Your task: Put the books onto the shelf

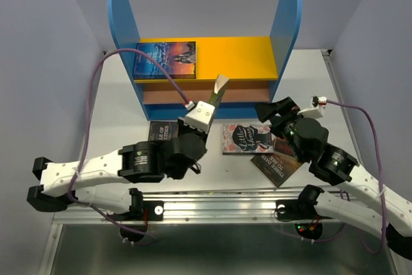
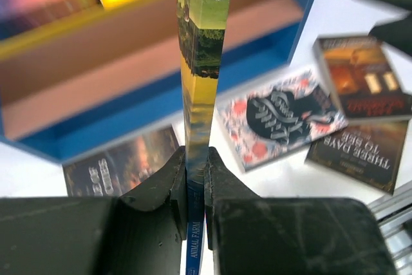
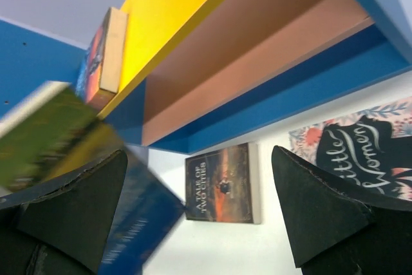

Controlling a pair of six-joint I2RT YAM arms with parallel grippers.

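While the left gripper is pinching the Animal Farm book by its lower edge, with both black fingers pressing flat on the two covers, the book is standing on end and pointing toward the brown lower board of the shelf, just in front of it. The shelf is standing at the far side of the table, and one dark blue book is sitting at the left end of its yellow upper board. The right gripper is hovering near the shelf's right side with its fingers spread wide, gripping nothing. On the table nearer the arms, A Tale of Two Cities is lying to the left, Little Women in the middle, and Three Days to See with a red-covered book to the right.
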